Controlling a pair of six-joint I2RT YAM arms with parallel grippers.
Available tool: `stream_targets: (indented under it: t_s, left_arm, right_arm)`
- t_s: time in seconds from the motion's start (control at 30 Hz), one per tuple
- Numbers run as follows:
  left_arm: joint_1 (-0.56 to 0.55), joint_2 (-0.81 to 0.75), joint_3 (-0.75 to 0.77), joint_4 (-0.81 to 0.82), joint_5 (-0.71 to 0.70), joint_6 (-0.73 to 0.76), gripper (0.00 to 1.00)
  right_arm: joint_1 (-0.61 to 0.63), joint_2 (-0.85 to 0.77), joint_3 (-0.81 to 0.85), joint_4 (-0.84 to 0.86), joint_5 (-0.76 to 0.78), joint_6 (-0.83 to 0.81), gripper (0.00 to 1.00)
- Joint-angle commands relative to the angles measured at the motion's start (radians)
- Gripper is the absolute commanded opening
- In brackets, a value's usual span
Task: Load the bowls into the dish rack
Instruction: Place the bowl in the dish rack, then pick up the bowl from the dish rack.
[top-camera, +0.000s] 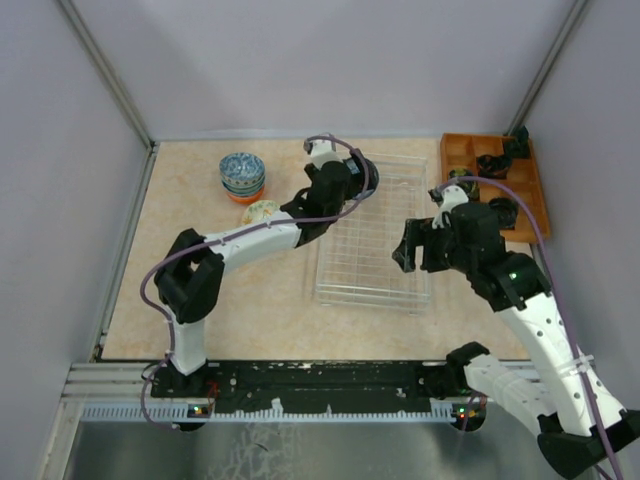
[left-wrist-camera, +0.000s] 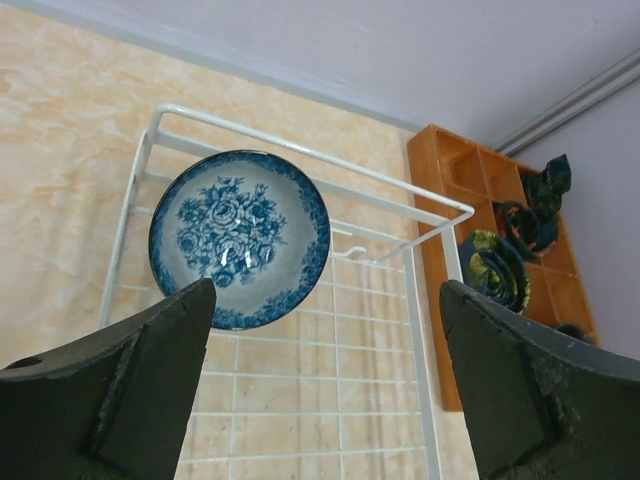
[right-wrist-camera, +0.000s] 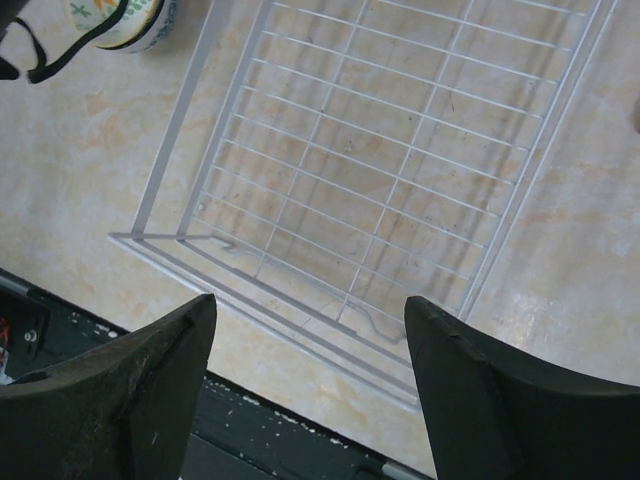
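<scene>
While the left gripper (left-wrist-camera: 327, 300) hangs over the far left corner of the dish rack (top-camera: 372, 262), its jaws stand wide apart with nothing between them. A blue-flowered bowl (left-wrist-camera: 240, 238) sits in that corner just beyond the fingertips, its inside turned towards the wrist camera. It seems to lean on the rack's end rail, though the angle makes that hard to confirm. From above, the gripper hides most of this bowl. The rest of the rack's wire floor shows bare.

A stack of bowls (top-camera: 242, 175) stands on the table (top-camera: 229, 306) to the left of the rack, near the far wall. A green-patterned bowl (top-camera: 260, 211) lies just in front of the stack, close to the rack's left side.

The right gripper (right-wrist-camera: 310, 303) hovers above the near right part of the rack, jaws parted and empty. An orange tray (top-camera: 460, 155) holding dark items (top-camera: 497, 163) sits at the far right of the table, apart from the rack
</scene>
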Motion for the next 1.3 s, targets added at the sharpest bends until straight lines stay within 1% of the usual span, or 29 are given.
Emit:
stream_targets:
  t_s: [0.0,0.07,0.13,0.17,0.2,0.33,0.47,0.67,0.8,0.9,1.1,1.27]
  left_arm:
    - [0.014,-0.092,0.008,-0.163,0.071,0.054,0.99]
    - [0.033,-0.102,0.023,-0.204,0.129,0.062,0.99]
    - [0.053,-0.094,0.068,-0.261,0.184,0.069,0.99]
    - [0.058,-0.083,0.100,-0.296,0.208,0.079,0.99]
    - [0.063,-0.049,0.187,-0.388,0.246,0.098,0.99]
    - [0.066,0.003,0.278,-0.468,0.307,0.115,0.99]
    - [0.068,0.087,0.409,-0.557,0.367,0.141,0.99]
    - [0.064,0.209,0.560,-0.629,0.381,0.151,0.97]
    - [0.064,0.310,0.678,-0.674,0.375,0.134,0.94]
    - [0.064,0.368,0.733,-0.686,0.378,0.115,0.91]
    - [0.065,0.418,0.736,-0.666,0.327,0.083,0.87]
    - [0.070,0.447,0.736,-0.634,0.309,0.068,0.81]
  right_arm:
    - [0.012,0.044,0.064,0.075,0.024,0.010,0.77]
    - [0.012,0.072,0.074,0.095,0.018,0.017,0.77]
    - [0.012,0.091,0.078,0.113,0.019,0.021,0.77]
    - [0.012,0.104,0.082,0.119,0.025,0.022,0.77]
    - [0.012,0.130,0.094,0.132,0.044,0.022,0.76]
    - [0.010,0.184,0.130,0.153,0.058,0.024,0.76]
    - [0.010,0.210,0.156,0.156,0.067,0.023,0.76]
    - [-0.010,0.187,0.154,0.141,0.086,0.015,0.76]
    - [-0.051,0.170,0.123,0.148,0.062,0.011,0.76]
    - [-0.085,0.157,0.096,0.158,0.039,0.012,0.76]
    - [-0.093,0.138,0.075,0.166,0.020,0.016,0.76]
    - [-0.094,0.134,0.064,0.174,0.008,0.019,0.75]
